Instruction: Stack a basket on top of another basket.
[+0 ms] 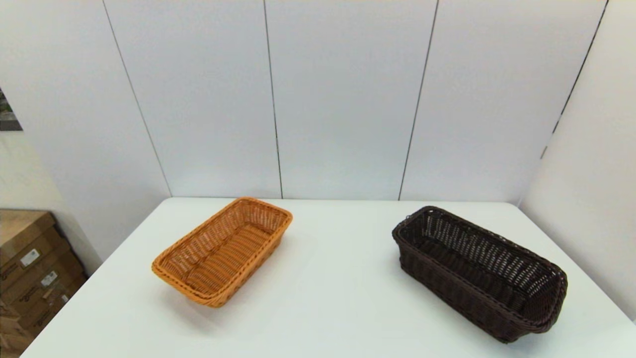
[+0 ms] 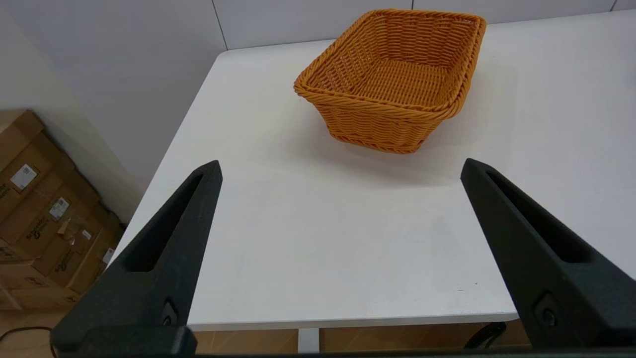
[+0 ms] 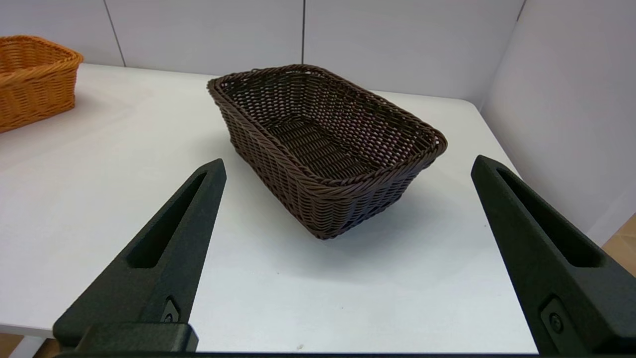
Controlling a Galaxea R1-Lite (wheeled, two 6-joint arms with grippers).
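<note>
A: White panelled walls close off the back and right of the white table (image 1: 338, 278), and stacked cardboard boxes (image 1: 35, 268) sit on the floor off its left edge. Where are the two baskets?

B: Both empty, well apart. The orange basket (image 1: 223, 251) lies on the robot's left half, the dark brown basket (image 1: 479, 271) on the right half, near the right edge.

A: And the arms?

B: Neither shows in the head view, so both are held back off the near edge. Each wrist camera shows its own fingers. The left gripper (image 2: 340, 169) is spread wide with nothing between the fingers, and looks at the orange one. The right gripper (image 3: 348, 164) is equally wide and empty, and faces the dark one.

A: Which arm should lift?

B: I'd judge the right. The dark basket lies straight ahead of it, one short end turned towards the fingers, while the orange basket only shows far off to the side in that view.

A: How does its long axis run?

B: Diagonally, from the far middle of the table towards the near right corner. The orange basket slants the opposite way, far end nearer the middle. So the carried basket probably needs a turn before it settles on the orange rim
</note>
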